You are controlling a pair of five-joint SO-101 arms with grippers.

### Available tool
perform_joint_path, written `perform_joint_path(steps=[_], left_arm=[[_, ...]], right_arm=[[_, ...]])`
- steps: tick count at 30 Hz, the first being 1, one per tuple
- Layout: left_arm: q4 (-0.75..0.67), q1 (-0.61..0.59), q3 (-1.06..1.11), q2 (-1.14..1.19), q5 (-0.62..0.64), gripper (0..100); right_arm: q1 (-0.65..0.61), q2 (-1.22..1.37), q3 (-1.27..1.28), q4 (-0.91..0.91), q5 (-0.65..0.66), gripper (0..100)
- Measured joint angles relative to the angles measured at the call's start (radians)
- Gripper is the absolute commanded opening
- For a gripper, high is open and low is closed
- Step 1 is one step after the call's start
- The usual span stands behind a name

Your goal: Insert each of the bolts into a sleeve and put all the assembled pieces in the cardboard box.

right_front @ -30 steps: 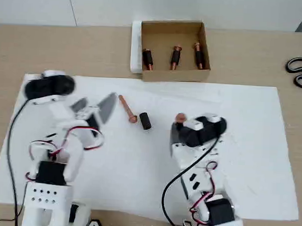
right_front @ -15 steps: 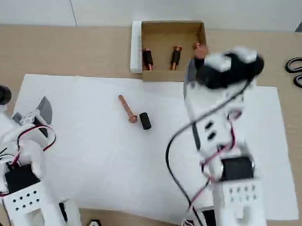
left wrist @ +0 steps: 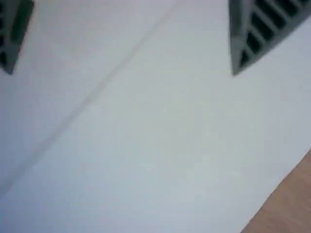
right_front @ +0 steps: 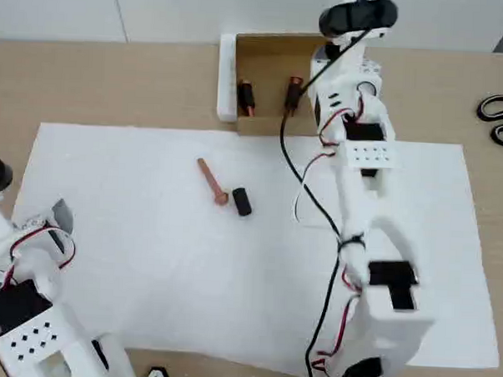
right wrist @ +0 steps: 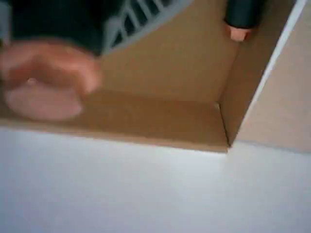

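White paper [right_front: 148,259] serves as the work mat, with the box [right_front: 262,126] at its far edge holding three pieces [right_front: 246,97]. Right gripper [right wrist: 87,34] hangs over the box wall pinching a copper bolt [right wrist: 43,87], probably to drop it inside. Left gripper [left wrist: 136,43], spread, sits clear of the work. Loose bolt [right_front: 211,180] and sleeve [right_front: 242,202] lie mid-paper, just beside each other, not yet joined.
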Motion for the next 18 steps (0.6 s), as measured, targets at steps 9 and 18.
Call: perform_joint_path(steps=[9,18], left_arm=[[0.077,-0.002,-0.058,0.000,0.000,27],[0.078,-0.002,-0.058,0.000,0.000,27]], right_arm=[[0.000,0.239,-0.089,-0.002,0.000,22.9],[-0.002,0.259,-0.114,-0.017,0.000,34.6]])
